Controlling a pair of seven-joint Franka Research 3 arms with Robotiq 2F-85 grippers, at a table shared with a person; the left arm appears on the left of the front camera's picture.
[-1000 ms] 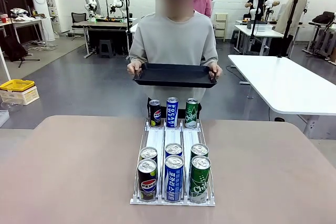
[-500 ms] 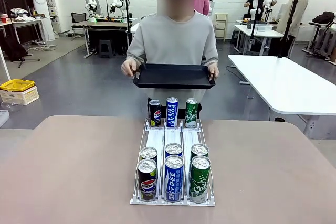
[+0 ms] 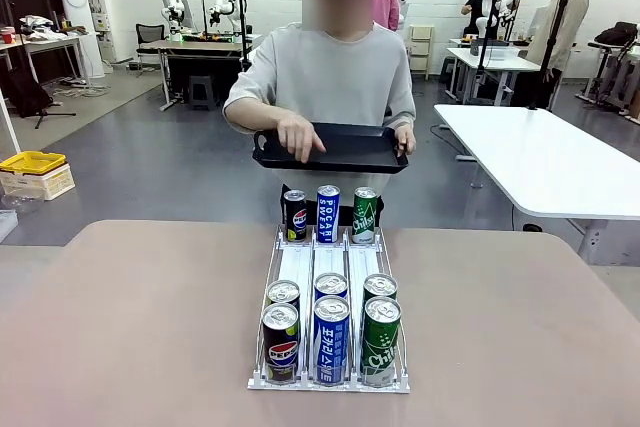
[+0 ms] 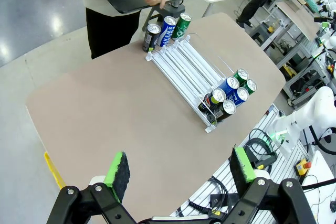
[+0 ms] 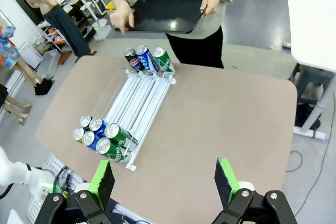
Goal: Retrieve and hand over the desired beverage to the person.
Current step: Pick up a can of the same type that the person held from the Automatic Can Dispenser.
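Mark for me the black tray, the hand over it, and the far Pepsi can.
black tray (image 3: pixel 355 161), front view, on its near rim.
hand over the tray (image 3: pixel 300 137), front view, on the back of the hand.
far Pepsi can (image 3: pixel 295 217), front view, on its label.

We see a person (image 3: pixel 330 77) in a plain light grey top and black trousers, with a matt black tray (image 3: pixel 350 152). On the dull pinkish-brown worktop (image 3: pixel 130 327), a white rack (image 3: pixel 328 269) shows three liveries: black Pepsi cans (image 3: pixel 281 345) with a red, white and blue roundel, blue Pocari cans (image 3: pixel 331 342) lettered in white, and green cans (image 3: pixel 380 344) with white script. All lids are silver. We note the left arm's jaws black with bright green pads (image 4: pixel 118 168), and the right arm's jaws likewise black and green. The floor (image 3: pixel 150 177) is grey.
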